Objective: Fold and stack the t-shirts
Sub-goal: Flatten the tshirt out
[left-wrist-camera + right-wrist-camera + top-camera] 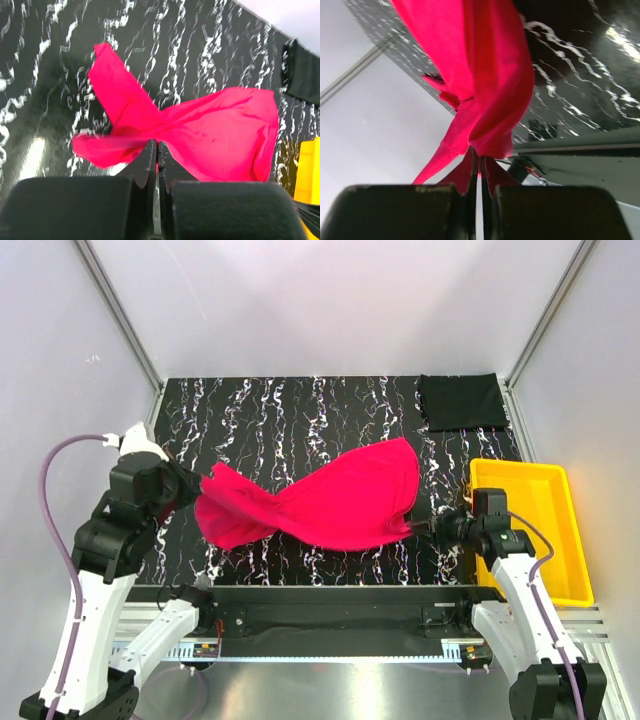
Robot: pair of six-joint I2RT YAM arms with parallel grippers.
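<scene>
Along the bottom of the top view, both arm bases fixed to a metal rail (330, 595) at the near table edge.

Just above, at left of centre: left gripper (197, 490), jaws pressed together on the left end of the crimson-red t-shirt (330, 502). In the left wrist view, the same gripper (156, 148) with its tips closed on a pinch of red cloth (215, 135), no gap visible between them.

At lower right of centre: right gripper (424, 526), likewise clamped on the shirt's right end. In the right wrist view, tips (477, 161) together on a gathered fold, red cloth (490, 75) rising from them toward the top of the frame.

Between the two grippers: the shirt strung across the middle of the black white-veined tabletop (300, 405), twisted near its centre, narrower toward the left, with a broad lobe toward the upper right. Whether touching the tabletop or hanging clear of it, cannot tell.

At the right edge: yellow plastic tray (520, 470), just beside the right arm's wrist, apart from the red cloth.

Farthest back, in the upper right corner of the tabletop: black t-shirt (462, 400), folded flat into a rectangle, well apart from the red one.
</scene>
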